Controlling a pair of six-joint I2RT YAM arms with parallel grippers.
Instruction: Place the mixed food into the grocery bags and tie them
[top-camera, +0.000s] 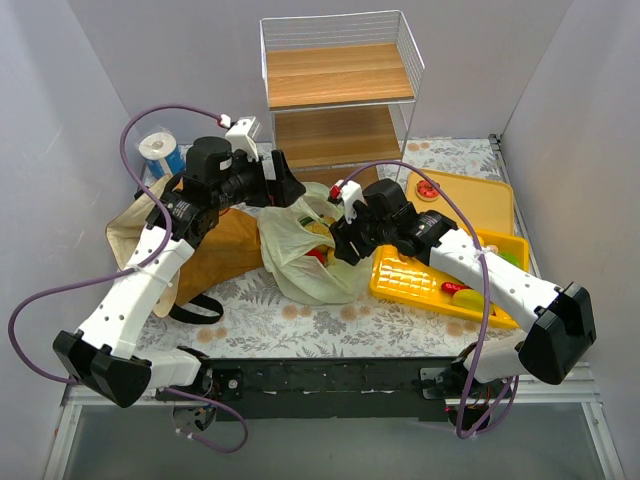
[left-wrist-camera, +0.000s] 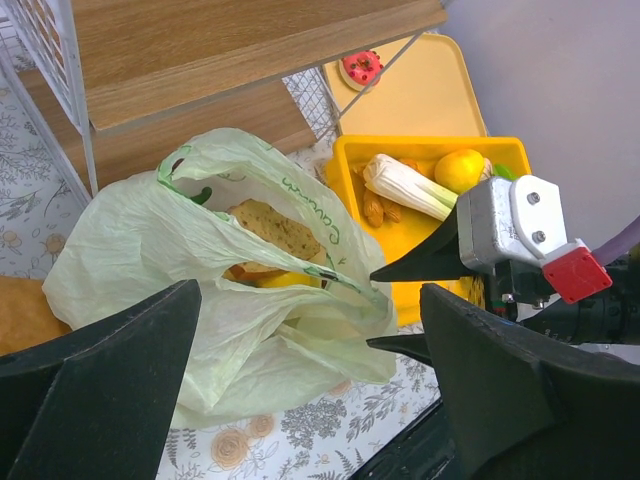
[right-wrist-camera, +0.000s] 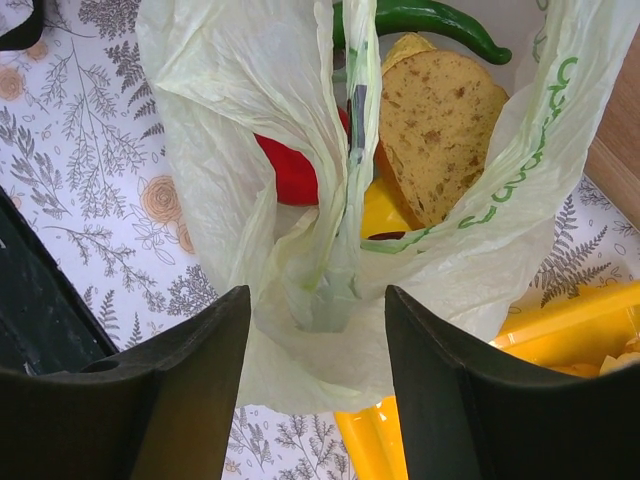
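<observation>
A: Nearest first. State of the right gripper (right-wrist-camera: 318, 300)?
B: Released. Its jaws stood spread on either side of a hanging fold of the pale-green bag (right-wrist-camera: 300, 90), with nothing pinched.
A: Bag position and contents?
B: It lay mid-scene in the top view, mouth open. Inside were a red piece (right-wrist-camera: 290, 170), a yellow piece (right-wrist-camera: 385, 212), a speckled tan slice (right-wrist-camera: 440, 120) and a long green pepper (right-wrist-camera: 440, 18) at the 12 o'clock rim.
A: And the left gripper (left-wrist-camera: 310, 292)?
B: Also released. Its fingers were wide apart over the same bag, grasping nothing.
A: Neighbours?
B: At 9 o'clock, just beside it, was the brown bag (top-camera: 215, 250) with its cream lining showing. At 3 o'clock the yellow tray (top-camera: 395, 290) lay against it, holding a leek (left-wrist-camera: 410, 185), a lemon (left-wrist-camera: 460, 168) and tan bits (left-wrist-camera: 378, 208).
A: Farther out?
B: At 2 o'clock there was a flat yellow board (top-camera: 475, 200) with a red-topped round piece (top-camera: 428, 189) on it. The wire rack (top-camera: 340, 90) stood at 12 o'clock and a blue-and-white roll (top-camera: 160, 150) at 10 o'clock.
</observation>
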